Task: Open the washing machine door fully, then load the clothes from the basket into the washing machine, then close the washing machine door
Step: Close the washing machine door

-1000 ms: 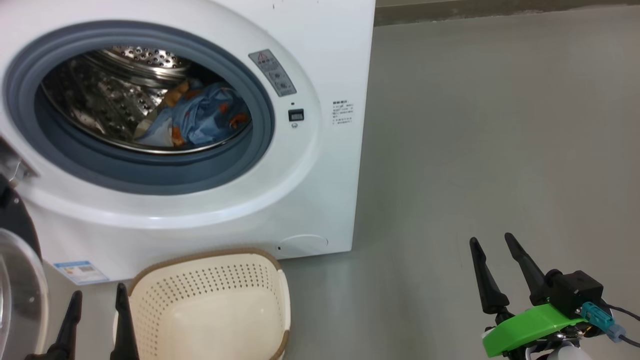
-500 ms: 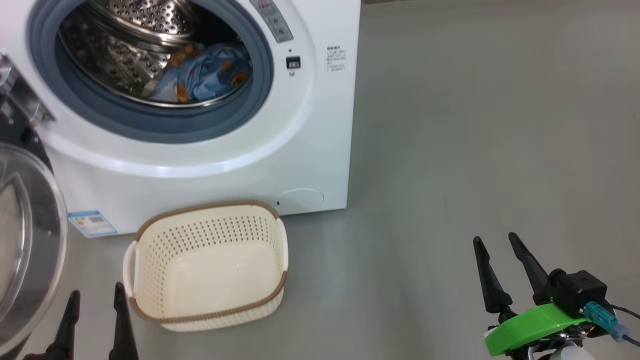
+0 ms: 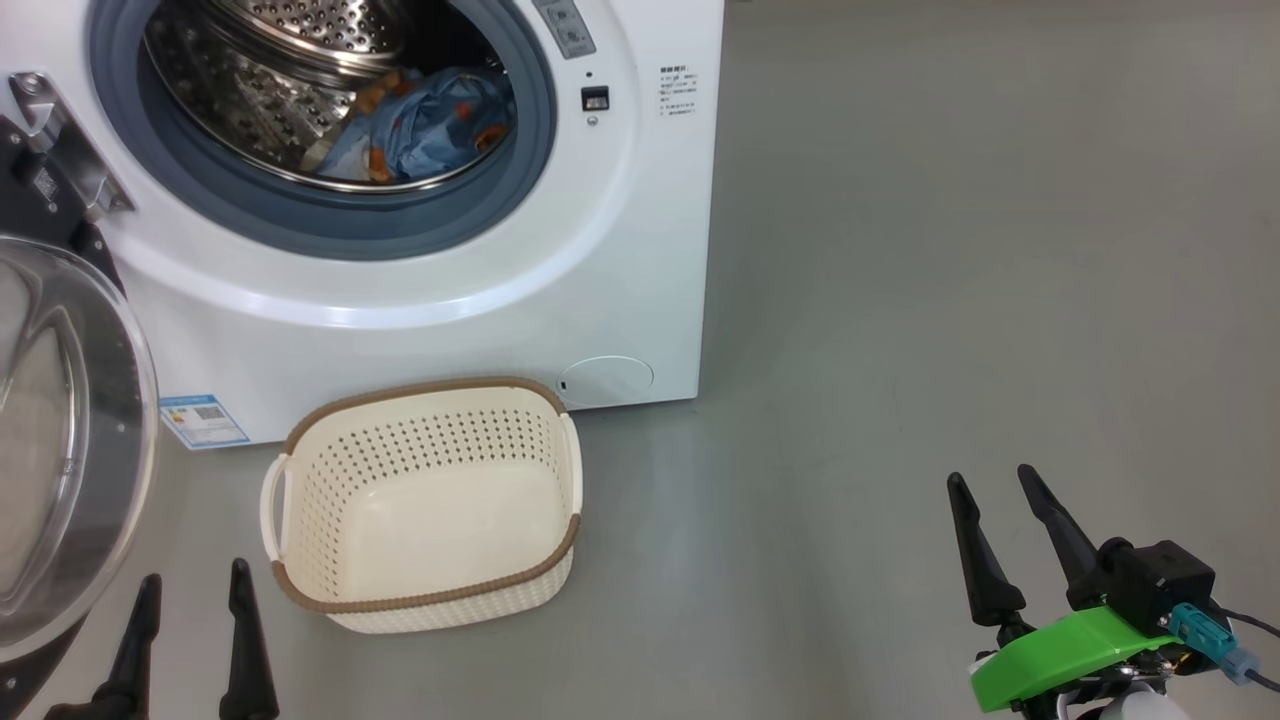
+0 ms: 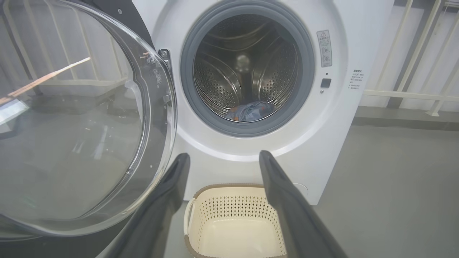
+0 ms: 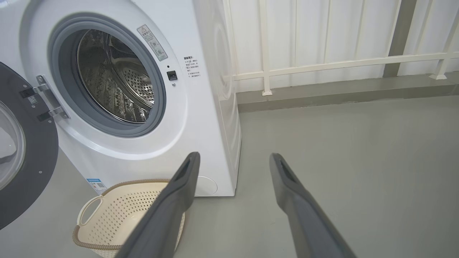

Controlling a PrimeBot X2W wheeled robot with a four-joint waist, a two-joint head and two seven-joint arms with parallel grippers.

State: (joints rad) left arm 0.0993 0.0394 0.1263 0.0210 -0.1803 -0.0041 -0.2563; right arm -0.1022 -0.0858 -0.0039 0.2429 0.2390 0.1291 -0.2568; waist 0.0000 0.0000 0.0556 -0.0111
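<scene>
The white washing machine stands with its door swung wide to the left, glass bowl facing out. Light blue clothes with orange figures lie at the bottom of the steel drum, and also show in the left wrist view as clothes. The cream basket sits on the floor before the machine with nothing in it. My left gripper hangs open just left of the basket, near the door. My right gripper is open over bare floor far to the right. Each wrist view shows its own gripper spread wide and holding nothing: the left gripper and the right gripper.
Grey floor stretches to the right of the machine. A white railing and a low curb run along the wall behind it. A blue label and a round hatch mark the machine's lower front.
I have moved back from the machine, so the whole basket and more of the open door come into view. Both grippers stay open; nothing in the scene has moved.
</scene>
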